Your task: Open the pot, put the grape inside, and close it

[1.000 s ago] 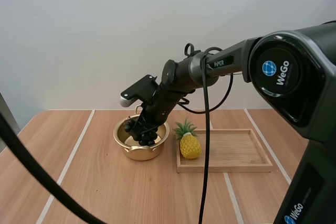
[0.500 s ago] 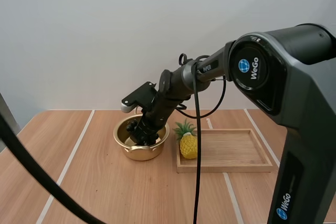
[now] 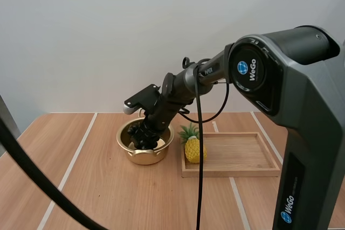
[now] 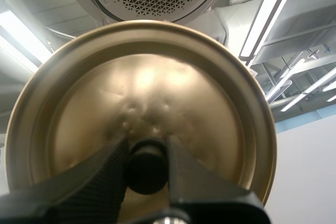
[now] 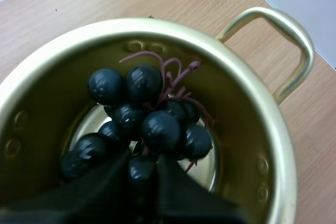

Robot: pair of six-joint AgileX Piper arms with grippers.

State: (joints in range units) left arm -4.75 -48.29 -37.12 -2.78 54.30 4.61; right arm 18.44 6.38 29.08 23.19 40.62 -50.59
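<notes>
Table, pot: grapes (between right jaws)

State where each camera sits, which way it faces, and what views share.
High view: behind and above the bases, facing forward and down over the table; my right arm reaches into the gold pot, beside a pineapple on the wooden tray.
Left wrist view: on my left arm, looking along the left hand, which pinches the lid by its black knob.
Right wrist view: on my right arm, looking down into the pot; the right hand releases the bunch of grapes.
Shared: high and right wrist views both show pot and grapes.
</notes>
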